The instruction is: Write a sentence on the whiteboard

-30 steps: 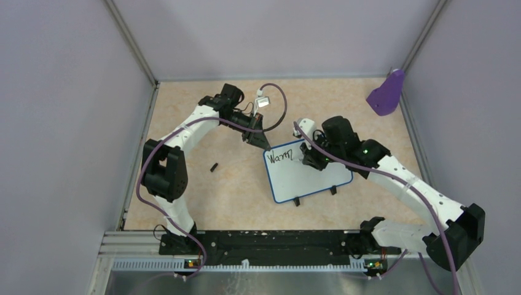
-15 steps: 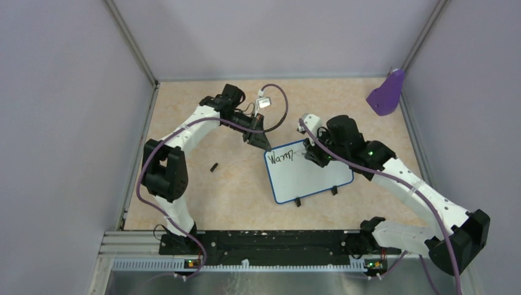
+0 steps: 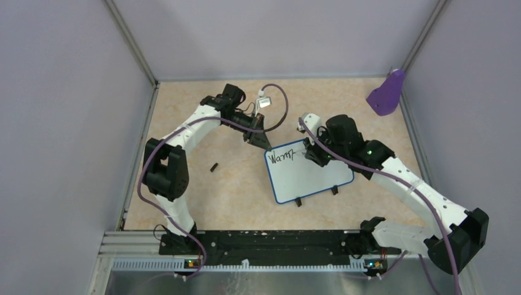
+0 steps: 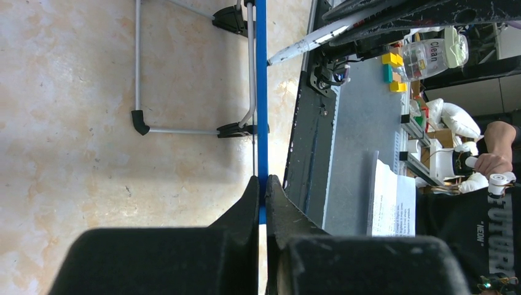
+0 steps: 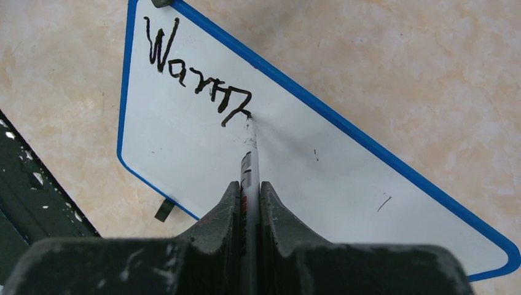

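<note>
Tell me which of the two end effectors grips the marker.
The right end effector, shut on the slim white marker pen whose tip touches the small blue-rimmed white whiteboard; the left end effector instead pinches that board's edge.

A purple scoop (image 3: 387, 93) stands in the far right corner of the beige, marbled table (image 3: 233, 196), close against the grey wall (image 3: 467, 92). A small black cap-like piece (image 3: 214, 166) lies by itself on the table's left half, and a metal rail (image 3: 246, 264) runs along the near edge. Beyond the table, the left wrist view shows a clear jar marked "Clean", yellow blocks (image 4: 393, 60) just beside it, a sheet of paper (image 4: 393, 200) and a person in a black shirt (image 4: 485, 227).
</note>
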Action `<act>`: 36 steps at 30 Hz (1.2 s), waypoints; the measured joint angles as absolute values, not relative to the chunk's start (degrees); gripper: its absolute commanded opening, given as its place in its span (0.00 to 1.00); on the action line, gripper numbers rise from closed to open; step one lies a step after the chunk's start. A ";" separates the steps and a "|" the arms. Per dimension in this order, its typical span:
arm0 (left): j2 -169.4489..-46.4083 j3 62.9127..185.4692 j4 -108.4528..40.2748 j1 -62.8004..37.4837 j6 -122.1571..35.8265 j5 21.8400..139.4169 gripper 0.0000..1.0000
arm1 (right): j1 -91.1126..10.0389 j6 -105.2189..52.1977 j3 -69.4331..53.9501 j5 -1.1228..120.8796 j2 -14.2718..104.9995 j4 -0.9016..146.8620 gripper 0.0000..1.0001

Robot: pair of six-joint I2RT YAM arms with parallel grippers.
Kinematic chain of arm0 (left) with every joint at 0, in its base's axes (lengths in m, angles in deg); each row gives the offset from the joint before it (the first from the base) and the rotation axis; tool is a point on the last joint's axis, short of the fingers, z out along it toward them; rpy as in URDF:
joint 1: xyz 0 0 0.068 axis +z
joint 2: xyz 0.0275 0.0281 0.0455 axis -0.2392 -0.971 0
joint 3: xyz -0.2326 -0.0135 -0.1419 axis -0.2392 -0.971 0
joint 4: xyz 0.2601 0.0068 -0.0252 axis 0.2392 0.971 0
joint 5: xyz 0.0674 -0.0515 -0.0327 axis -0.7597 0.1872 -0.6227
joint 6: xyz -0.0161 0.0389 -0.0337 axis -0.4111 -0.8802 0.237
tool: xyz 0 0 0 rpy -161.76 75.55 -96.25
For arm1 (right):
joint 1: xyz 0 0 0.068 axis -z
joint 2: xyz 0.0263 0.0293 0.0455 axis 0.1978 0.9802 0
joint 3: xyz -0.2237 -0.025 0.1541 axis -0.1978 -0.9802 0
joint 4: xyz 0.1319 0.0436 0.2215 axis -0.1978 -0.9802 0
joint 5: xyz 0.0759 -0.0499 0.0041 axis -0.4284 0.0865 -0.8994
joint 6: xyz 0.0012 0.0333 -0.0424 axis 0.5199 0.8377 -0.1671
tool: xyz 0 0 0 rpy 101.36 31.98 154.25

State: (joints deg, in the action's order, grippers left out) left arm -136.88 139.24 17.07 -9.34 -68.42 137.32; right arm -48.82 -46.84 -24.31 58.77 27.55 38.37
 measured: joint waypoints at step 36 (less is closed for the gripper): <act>-137.14 139.35 17.36 -9.38 -68.39 137.80 0.00 | -47.59 -46.19 -21.88 58.44 28.40 38.64 0.00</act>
State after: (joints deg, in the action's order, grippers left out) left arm -137.14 139.35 17.36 -9.38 -68.39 137.80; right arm -47.59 -46.19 -21.88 58.44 28.40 38.64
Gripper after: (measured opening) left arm 0.014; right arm 0.094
